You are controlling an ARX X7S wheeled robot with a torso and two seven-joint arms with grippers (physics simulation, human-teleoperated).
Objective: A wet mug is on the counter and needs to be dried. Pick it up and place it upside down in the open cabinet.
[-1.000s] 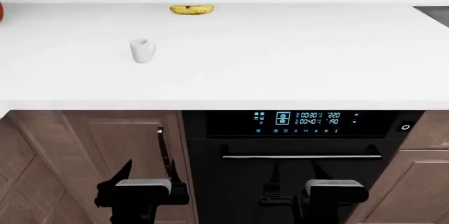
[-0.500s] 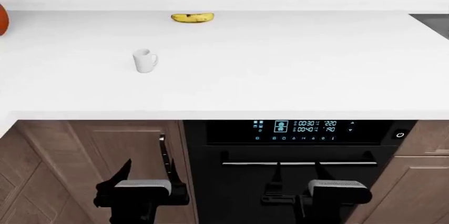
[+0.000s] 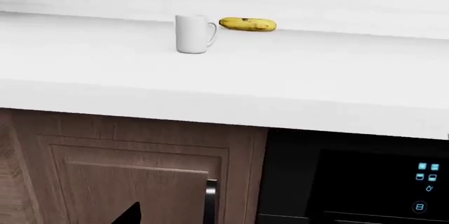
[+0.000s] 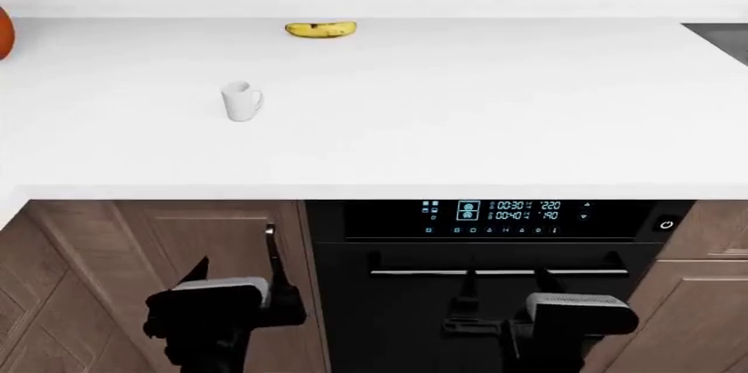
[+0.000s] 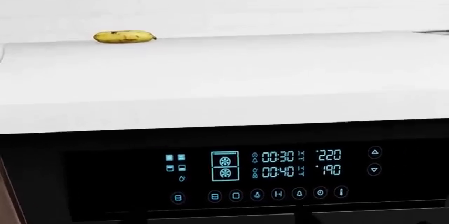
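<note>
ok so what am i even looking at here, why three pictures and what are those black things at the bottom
It is a simulated kitchen seen by a two-armed robot. One picture comes from a camera on its head; the other two come from cameras near each gripper. The black shapes low in the head view are the left gripper and right gripper, both hanging below the counter in front of a cupboard and an oven. They hold nothing. On the counter stand a white mug and, farther back, a banana.
</note>
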